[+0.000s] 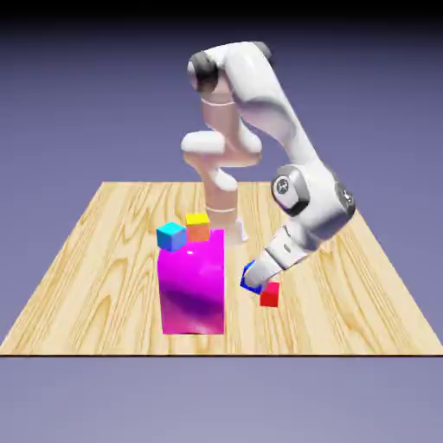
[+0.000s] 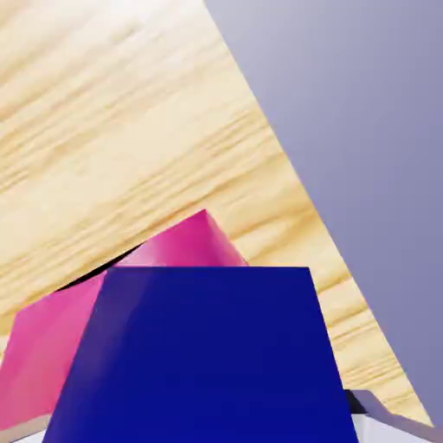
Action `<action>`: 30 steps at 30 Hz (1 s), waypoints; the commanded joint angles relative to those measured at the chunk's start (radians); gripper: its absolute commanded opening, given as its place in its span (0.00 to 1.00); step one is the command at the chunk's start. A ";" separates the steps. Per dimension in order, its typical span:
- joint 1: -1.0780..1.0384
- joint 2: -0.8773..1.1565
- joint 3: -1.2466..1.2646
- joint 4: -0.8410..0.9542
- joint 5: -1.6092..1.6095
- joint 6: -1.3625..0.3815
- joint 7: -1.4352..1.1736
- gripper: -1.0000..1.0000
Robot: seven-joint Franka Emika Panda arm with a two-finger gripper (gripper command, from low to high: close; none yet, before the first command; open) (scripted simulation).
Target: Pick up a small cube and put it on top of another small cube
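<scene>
While our white two-finger pincer (image 1: 253,279) is clamped on the tiny dark blue cube (image 1: 251,275), we see that cube held between its fingers, just above the tiny plain red cube (image 1: 270,295) on the wooden table (image 1: 104,260).

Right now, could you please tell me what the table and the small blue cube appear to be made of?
Table: looks like light wood, with wavy grain lines and a matte surface. Small blue cube: uniform dark blue, smooth faces with a faint sheen, possibly plastic or painted; being a rendering, it stays open.
</scene>
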 commanded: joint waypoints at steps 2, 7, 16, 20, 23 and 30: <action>-0.004 -0.054 -0.061 -0.020 0.085 -0.033 0.063 0.00; -0.014 -0.188 -0.213 -0.071 0.302 -0.115 0.219 0.00; -0.013 -0.393 -0.440 -0.132 0.610 -0.239 0.415 0.00; -0.011 -0.411 -0.437 -0.277 0.611 -0.113 0.414 0.00; -0.011 -0.417 -0.436 -0.325 0.611 -0.070 0.413 1.00; -0.013 -0.393 -0.440 -0.132 0.610 -0.239 0.415 1.00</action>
